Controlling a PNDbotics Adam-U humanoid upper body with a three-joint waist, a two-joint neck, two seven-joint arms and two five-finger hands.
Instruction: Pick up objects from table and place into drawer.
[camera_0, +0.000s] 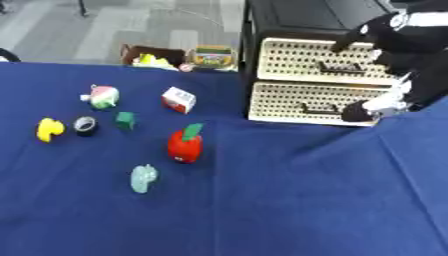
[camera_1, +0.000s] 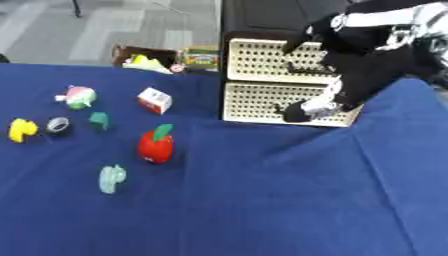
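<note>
A black drawer unit (camera_0: 289, 20) stands at the back right of the blue table, with two cream perforated drawer fronts: an upper (camera_0: 302, 60) and a lower (camera_0: 293, 100). My right hand (camera_0: 366, 110) reaches down from the upper right and moves in the air, well in front of the drawer fronts. Loose on the left lie a red apple with a green leaf (camera_0: 185, 145), a white and red box (camera_0: 178, 99), a pale green toy (camera_0: 143, 178), a small green block (camera_0: 125, 120), a black tape roll (camera_0: 85, 125), a yellow duck (camera_0: 49, 129) and a pink and green ball (camera_0: 103, 96).
A brown basket (camera_0: 153, 55) and a colourful box (camera_0: 214, 56) stand at the table's far edge, left of the drawer unit. The blue cloth (camera_0: 289, 200) stretches bare across the front and right.
</note>
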